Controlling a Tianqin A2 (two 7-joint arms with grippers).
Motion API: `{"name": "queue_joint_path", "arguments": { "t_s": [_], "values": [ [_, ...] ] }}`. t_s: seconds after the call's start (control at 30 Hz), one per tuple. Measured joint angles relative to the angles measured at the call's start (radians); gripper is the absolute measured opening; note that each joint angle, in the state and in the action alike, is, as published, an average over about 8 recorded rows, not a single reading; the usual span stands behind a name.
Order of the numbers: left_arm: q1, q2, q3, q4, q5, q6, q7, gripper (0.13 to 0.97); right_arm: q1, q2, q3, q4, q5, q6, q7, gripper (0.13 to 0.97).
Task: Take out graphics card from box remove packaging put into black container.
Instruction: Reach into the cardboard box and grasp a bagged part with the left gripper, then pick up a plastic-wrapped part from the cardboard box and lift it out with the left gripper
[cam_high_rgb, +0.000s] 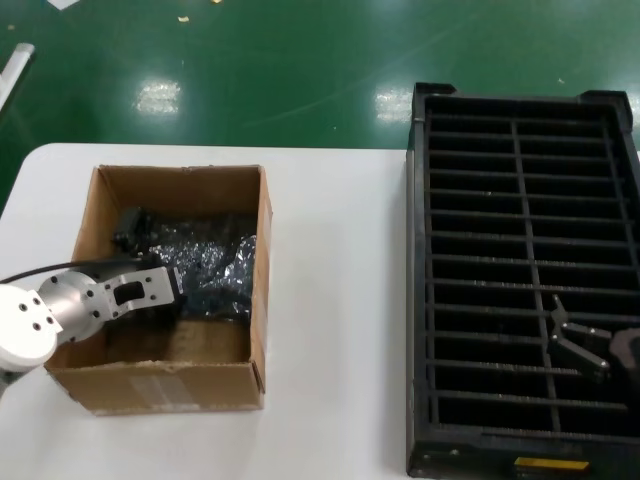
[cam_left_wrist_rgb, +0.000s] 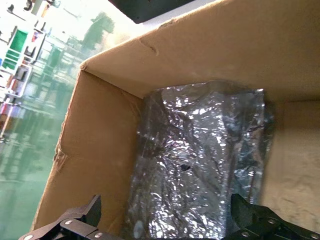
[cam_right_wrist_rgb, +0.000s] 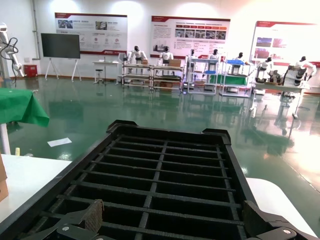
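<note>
The brown cardboard box (cam_high_rgb: 255, 250) stands on the left of the white table, and its inner walls (cam_left_wrist_rgb: 105, 145) fill the left wrist view. The crinkly grey packaging (cam_high_rgb: 215, 265) lies on the box floor. My left gripper (cam_high_rgb: 185, 292) is down inside the box, open, with one finger on each side of the near end of the packaging (cam_left_wrist_rgb: 200, 165); left gripper (cam_left_wrist_rgb: 167, 212). The graphics card is hidden. My right gripper (cam_high_rgb: 572, 338) hangs open over the near end of the black container (cam_high_rgb: 420, 300), holding nothing; right gripper (cam_right_wrist_rgb: 175, 217), black container (cam_right_wrist_rgb: 165, 145).
The white table (cam_high_rgb: 335, 300) runs between box and container. A yellow label (cam_high_rgb: 552, 464) sits on the container's near edge. Green floor (cam_high_rgb: 300, 70) lies beyond the table's far edge.
</note>
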Motion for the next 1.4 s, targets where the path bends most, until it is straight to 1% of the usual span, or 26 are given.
{"name": "queue_joint_path", "arguments": {
  "t_s": [0.1,0.2,0.3,0.47,0.5,0.7,0.77,0.8,0.93,1.07,1.2,1.4],
  "values": [
    [-0.009,0.018,-0.008,0.033,-0.029,-0.026,0.074,0.913,0.0,0.0,0.0,0.0,0.0,0.0,0.0,0.966],
    [-0.013,0.029,-0.019,0.051,-0.059,-0.046,0.138,0.898,0.0,0.0,0.0,0.0,0.0,0.0,0.0,0.966],
    [-0.011,0.036,-0.032,0.059,-0.087,-0.06,0.195,0.849,0.0,0.0,0.0,0.0,0.0,0.0,0.0,0.966],
    [-0.001,0.038,-0.046,0.057,-0.119,-0.072,0.259,0.768,0.0,0.0,0.0,0.0,0.0,0.0,0.0,0.966],
    [0.002,0.037,-0.048,0.053,-0.122,-0.074,0.266,0.768,0.0,0.0,0.0,0.0,0.0,0.0,0.0,0.966],
    [0.033,0.018,-0.053,-0.004,-0.118,-0.081,0.268,0.622,0.0,0.0,0.0,0.0,0.0,0.0,0.0,0.966],
    [0.045,0.01,-0.055,-0.03,-0.113,-0.083,0.261,0.573,0.0,0.0,0.0,0.0,0.0,0.0,0.0,0.966],
    [0.051,0.007,-0.055,-0.041,-0.111,-0.084,0.257,0.573,0.0,0.0,0.0,0.0,0.0,0.0,0.0,0.966],
    [0.071,-0.006,-0.057,-0.083,-0.098,-0.086,0.239,0.469,0.0,0.0,0.0,0.0,0.0,0.0,0.0,0.966],
    [0.086,-0.016,-0.057,-0.11,-0.084,-0.085,0.219,0.366,0.0,0.0,0.0,0.0,0.0,0.0,0.0,0.966],
    [0.095,-0.024,-0.058,-0.128,-0.08,-0.082,0.215,0.366,0.0,0.0,0.0,0.0,0.0,0.0,0.0,0.966],
    [0.109,-0.038,-0.063,-0.157,-0.099,-0.07,0.235,0.26,0.0,0.0,0.0,0.0,0.0,0.0,0.0,0.966]
  ]
}}
